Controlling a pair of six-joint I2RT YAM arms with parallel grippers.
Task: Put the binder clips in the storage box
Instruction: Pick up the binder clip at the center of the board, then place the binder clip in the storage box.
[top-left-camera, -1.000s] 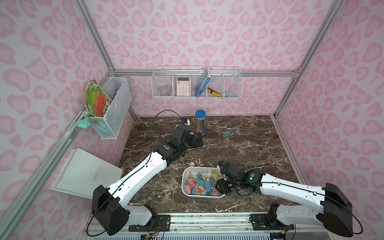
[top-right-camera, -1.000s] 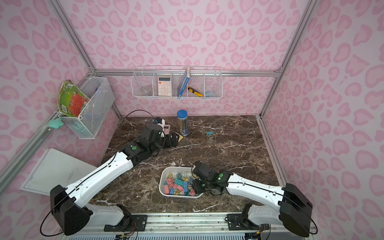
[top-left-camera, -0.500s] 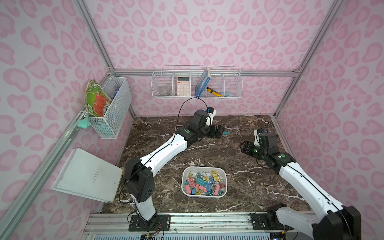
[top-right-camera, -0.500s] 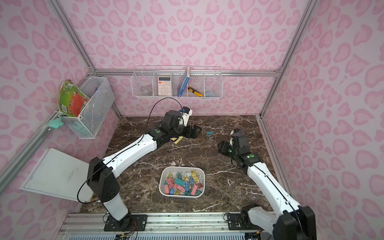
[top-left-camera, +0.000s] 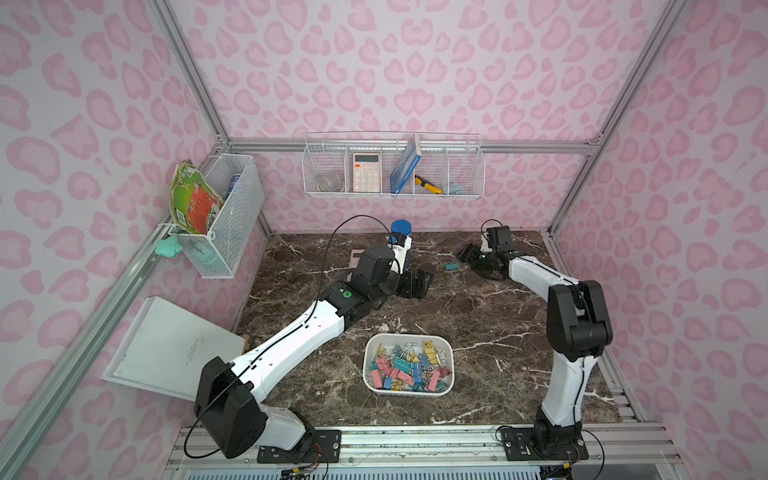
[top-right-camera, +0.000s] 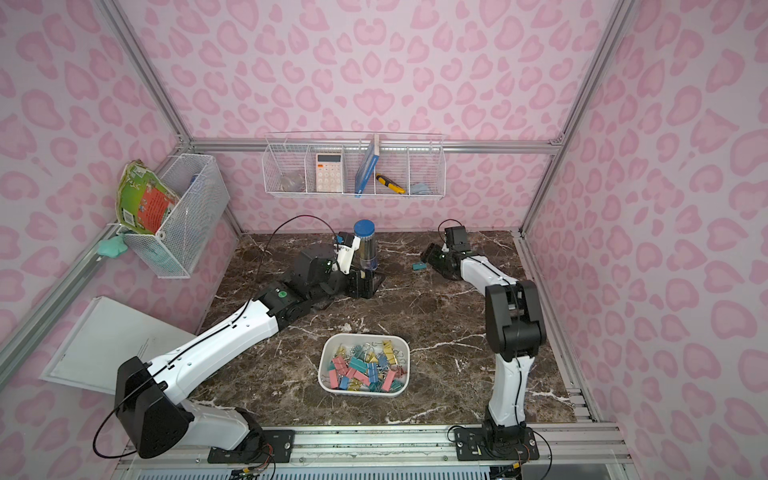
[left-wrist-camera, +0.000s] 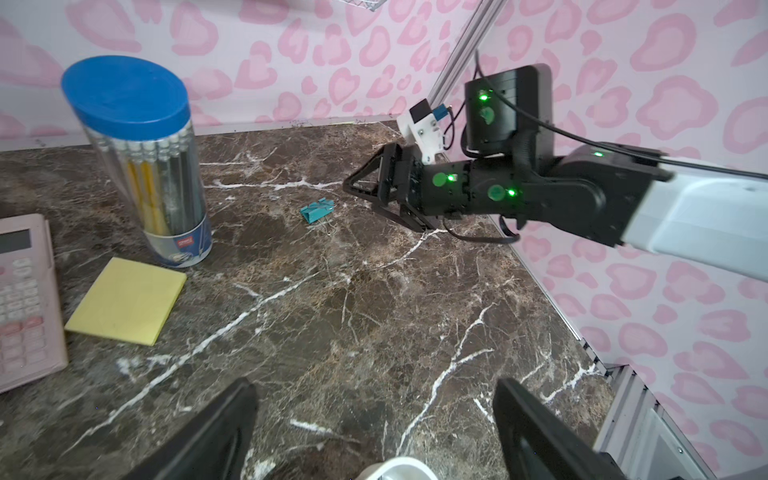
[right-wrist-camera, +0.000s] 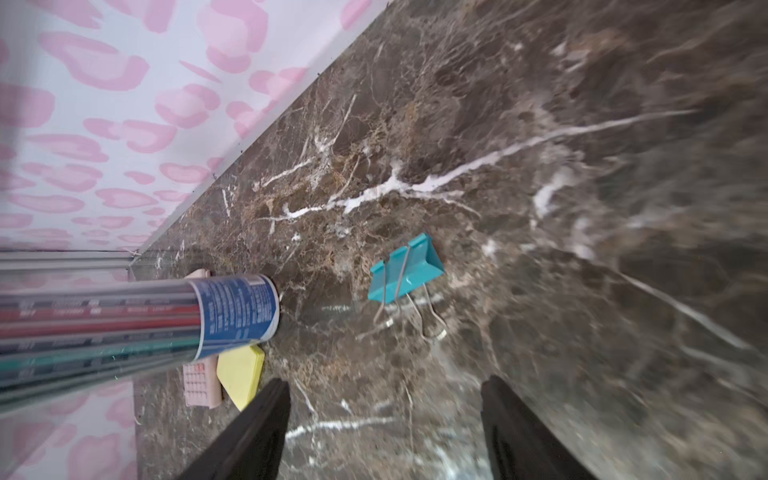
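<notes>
The storage box (top-left-camera: 365, 368) (top-right-camera: 321, 368), a shallow white tray, sits at the front middle of the table with several pastel binder clips (top-left-camera: 409, 368) (top-right-camera: 365, 370) piled inside. One teal binder clip (top-left-camera: 451, 266) (top-right-camera: 419, 267) (left-wrist-camera: 318, 213) (right-wrist-camera: 405, 268) lies alone on the marble near the back. My right gripper (top-left-camera: 469, 262) (top-right-camera: 432, 259) (left-wrist-camera: 361, 199) (right-wrist-camera: 384, 382) is just right of it, low, open and empty. My left gripper (top-left-camera: 417, 284) (top-right-camera: 365, 284) (left-wrist-camera: 374, 384) is left of the clip, open wide over bare marble.
A clear pencil tube with a blue lid (top-left-camera: 401, 241) (left-wrist-camera: 141, 166) stands by the left gripper. A yellow sticky pad (left-wrist-camera: 124, 301) and a pink calculator (left-wrist-camera: 25, 299) lie beside it. Wire baskets (top-left-camera: 392, 170) (top-left-camera: 220, 216) hang on the walls. A white board (top-left-camera: 166, 349) leans outside the left edge.
My right arm has left the storage box and swung to the back, ending beside the teal clip with its jaws wider. The left gripper has shifted right, past the pencil tube.
</notes>
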